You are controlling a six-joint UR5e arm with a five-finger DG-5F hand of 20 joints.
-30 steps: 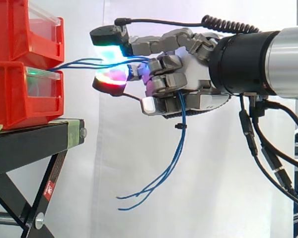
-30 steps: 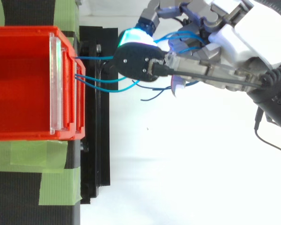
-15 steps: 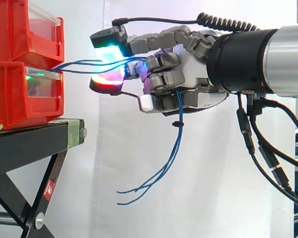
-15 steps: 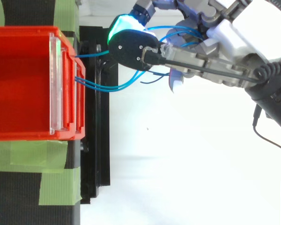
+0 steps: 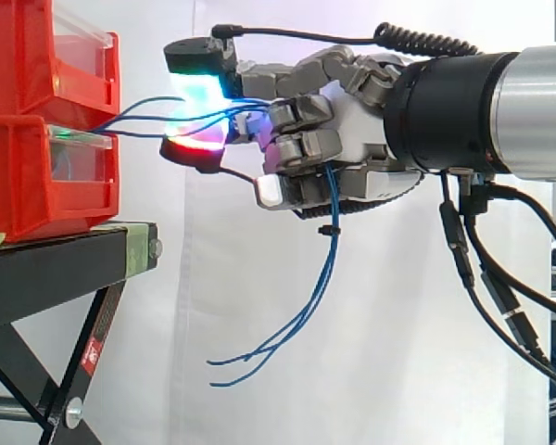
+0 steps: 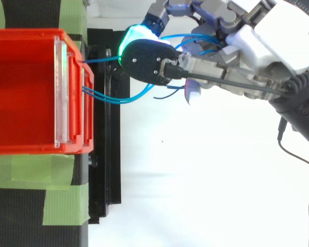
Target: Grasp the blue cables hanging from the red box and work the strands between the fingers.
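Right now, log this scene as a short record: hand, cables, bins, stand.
hand: hand level, reaching toward the red bins from the right
fingers: fingers curled round the blue cables
cables: blue cables run from the red bins through the hand; loose ends hang below it
stand: black stand under the bins
backdrop: white curtain

- A robotics lab or test bench, not a home or a shop.
- A plain white curtain [image 5: 371,371] closes off the background.
- Stacked red plastic storage bins [image 5: 18,185] with clear front panels sit on a black metal stand [image 5: 65,269] with crossed legs.
- Strips of pale green tape [image 6: 56,175] lie across the stand's top.
- A thick grey and black robot arm [image 5: 500,116] carries a fingered metal hand [image 5: 352,139] with glowing pads.
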